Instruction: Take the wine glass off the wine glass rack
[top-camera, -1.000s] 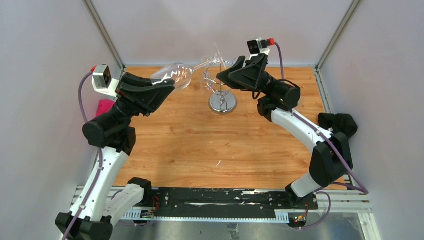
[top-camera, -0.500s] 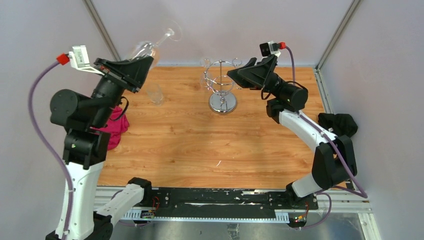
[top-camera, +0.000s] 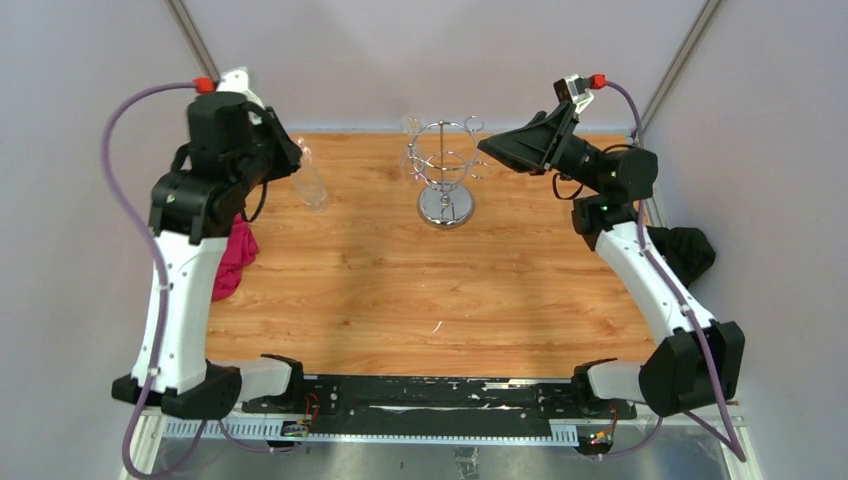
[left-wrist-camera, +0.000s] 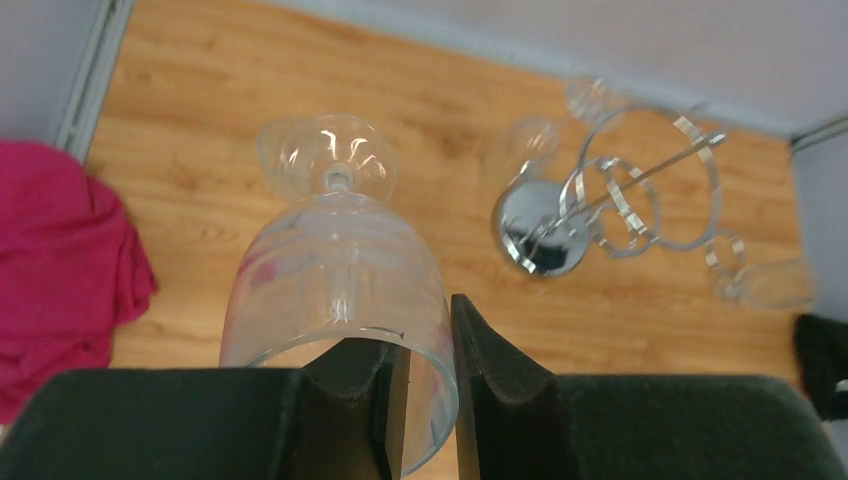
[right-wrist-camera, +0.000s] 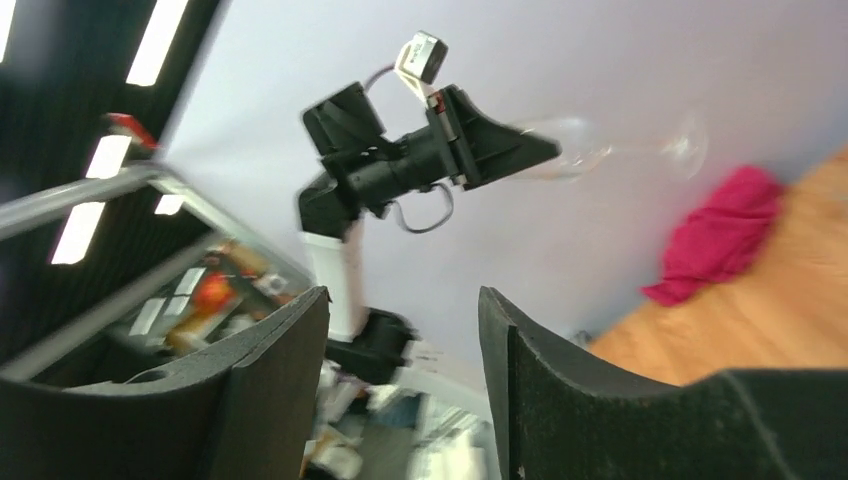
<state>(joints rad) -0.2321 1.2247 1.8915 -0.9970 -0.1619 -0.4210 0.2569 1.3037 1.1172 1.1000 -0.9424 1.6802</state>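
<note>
Now: left gripper (left-wrist-camera: 422, 345) is clamped on the wine glass (left-wrist-camera: 335, 260), jaws pinching the bowl wall at the rim. The foot of the glass points away from the wrist camera, toward the table (top-camera: 400, 290). The glass is off the rack (top-camera: 445, 178) and well to its left, over the far left part of the table. A second glass (top-camera: 311, 187) stands on the wood just past the held one; I cannot tell whether the two touch.

The rack stands upright at far centre, with other clear glasses (left-wrist-camera: 595, 98) at its ring.

Right gripper (right-wrist-camera: 400, 300) holds nothing, jaws wide apart, its tip just beside the right side of the rack's ring.

A pink cloth (top-camera: 236, 255) lies at the left edge and a black cloth (top-camera: 680, 245) at the right edge.
</note>
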